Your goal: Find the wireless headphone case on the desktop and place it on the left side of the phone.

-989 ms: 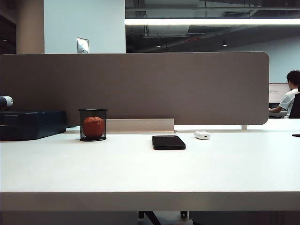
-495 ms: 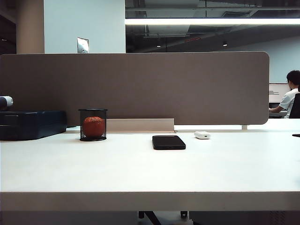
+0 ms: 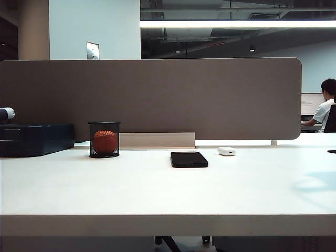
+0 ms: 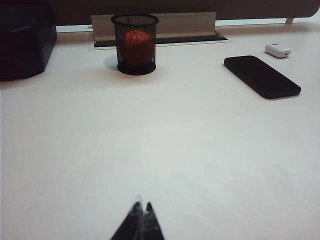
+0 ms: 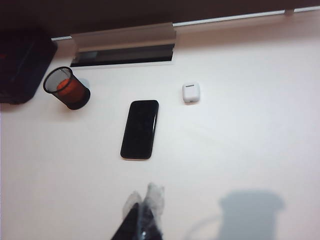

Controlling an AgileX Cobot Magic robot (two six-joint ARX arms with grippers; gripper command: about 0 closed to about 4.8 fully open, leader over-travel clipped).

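Both grippers are seen clenched and empty: the left gripper (image 4: 141,212) is held clear of the desktop (image 3: 157,194), and the right gripper (image 5: 145,200) is held high above it, nearer than the phone (image 5: 140,129). A grey-brown divider panel (image 3: 152,97) is set along the desktop's far edge. The small glossy white headphone case (image 3: 227,151) is found lying just right of the black phone, apart from it.
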